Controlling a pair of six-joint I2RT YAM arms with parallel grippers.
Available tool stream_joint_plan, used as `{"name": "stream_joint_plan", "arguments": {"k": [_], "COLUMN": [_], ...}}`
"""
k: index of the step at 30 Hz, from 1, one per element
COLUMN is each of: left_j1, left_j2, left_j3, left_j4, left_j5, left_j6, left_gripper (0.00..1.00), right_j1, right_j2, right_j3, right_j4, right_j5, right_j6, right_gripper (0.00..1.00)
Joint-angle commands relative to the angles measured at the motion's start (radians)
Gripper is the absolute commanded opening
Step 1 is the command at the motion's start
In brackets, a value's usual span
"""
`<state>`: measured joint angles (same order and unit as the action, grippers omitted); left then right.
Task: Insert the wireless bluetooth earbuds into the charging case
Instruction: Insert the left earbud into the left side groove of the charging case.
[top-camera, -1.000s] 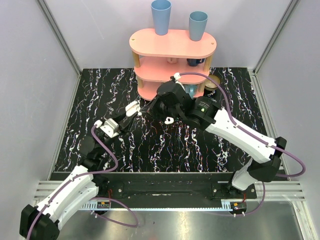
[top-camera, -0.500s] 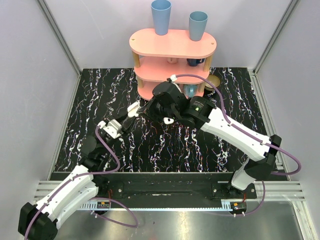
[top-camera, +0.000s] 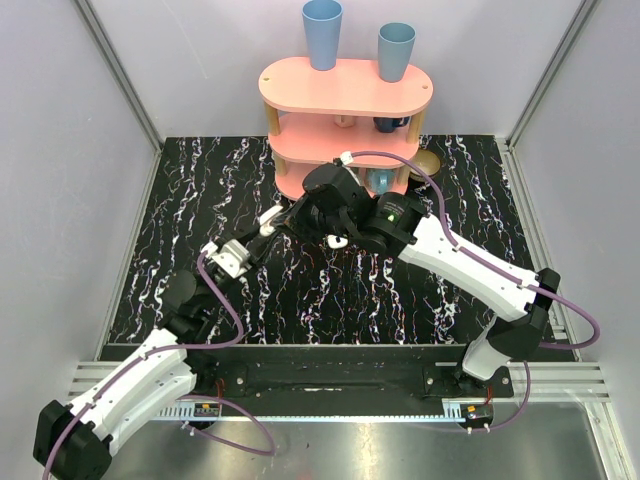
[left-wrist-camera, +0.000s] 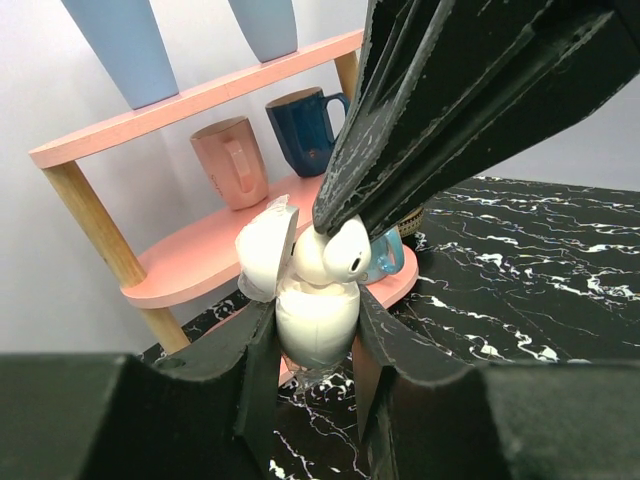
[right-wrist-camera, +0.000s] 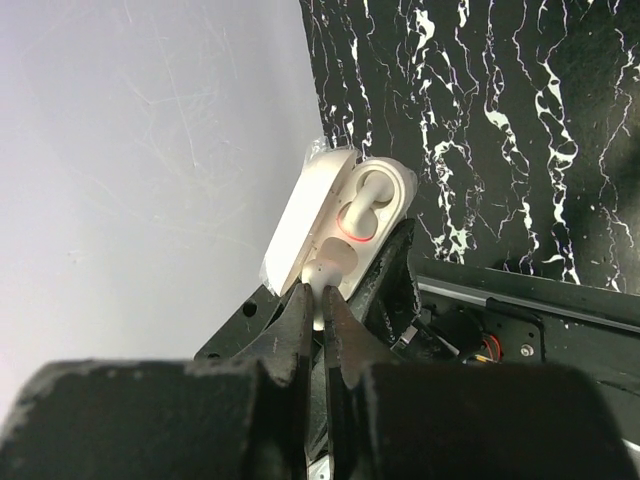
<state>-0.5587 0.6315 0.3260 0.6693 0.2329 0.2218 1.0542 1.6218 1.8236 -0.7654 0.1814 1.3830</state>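
The left jaws squeeze the open white case (left-wrist-camera: 315, 325), held up over the worktop (top-camera: 330, 300). One earbud (right-wrist-camera: 362, 205) sits inside already. The right jaws pinch the other earbud (left-wrist-camera: 335, 252) right at the empty hole. Next it needs a gentle push straight in.

You look into a robot lab cell: plain white walls (top-camera: 60, 150) in aluminium posts (top-camera: 115, 70) close a black marbled bench (top-camera: 200, 200), two arms (top-camera: 470, 265) are bolted at its near edge, and a small pink shelf (top-camera: 345, 85) with cups (top-camera: 322, 35) stands at the back.
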Motion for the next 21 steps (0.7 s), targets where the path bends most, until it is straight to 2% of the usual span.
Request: {"name": "stream_joint_plan", "arguments": {"k": [1, 21], "left_j1": [-0.010, -0.036], "left_j2": [-0.001, -0.004], "left_j3": [0.054, 0.071], "left_j4": [0.033, 0.010], "left_j5": [-0.030, -0.078], "left_j6": [0.031, 0.085], "left_gripper": [0.00, 0.00], "right_j1": [0.007, 0.009], "right_j2": [0.000, -0.002], "right_j3": [-0.003, -0.004], "right_j4": [0.014, -0.043], "right_j5": [0.004, 0.086], "right_j6": [0.056, 0.099], "right_gripper": [0.00, 0.00]}}
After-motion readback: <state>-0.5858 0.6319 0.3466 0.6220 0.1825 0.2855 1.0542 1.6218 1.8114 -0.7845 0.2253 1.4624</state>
